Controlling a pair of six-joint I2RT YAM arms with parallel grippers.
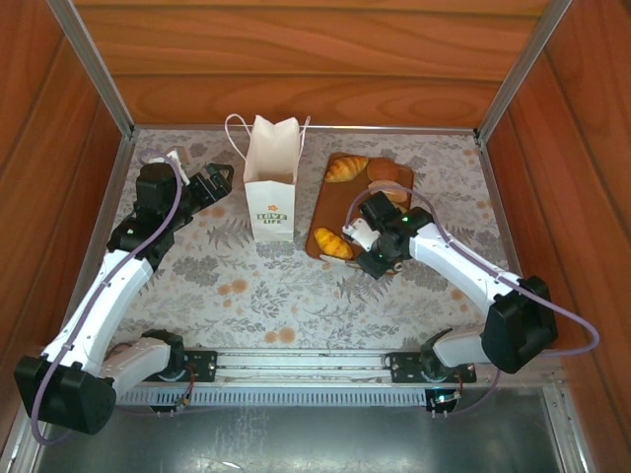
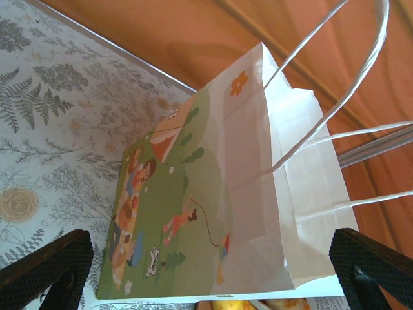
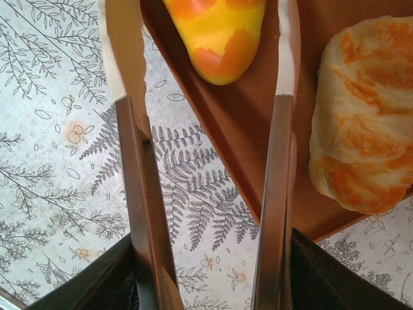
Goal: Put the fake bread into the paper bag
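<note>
The white paper bag [image 1: 270,182] stands upright at the back middle, with its picture side [image 2: 193,213] facing the left wrist camera. My left gripper [image 1: 223,183] is open just left of the bag, a finger [image 2: 48,268] showing at each lower corner of the left wrist view. On the brown board [image 1: 322,225] lie a croissant [image 1: 345,168], a glazed roll [image 1: 388,192] and a yellow striped pastry [image 1: 333,242]. My right gripper [image 1: 380,241] is part open, holding a pair of tongs [image 3: 277,194]. The spread tong tips straddle the yellow pastry [image 3: 219,32], and the roll [image 3: 361,123] lies to their right.
The board's near corner [image 3: 258,161] sits on the fern-patterned cloth [image 1: 256,286]. Wooden walls and metal posts close in the back and both sides. The bag's cord handles [image 2: 335,110] stick out toward the back wall.
</note>
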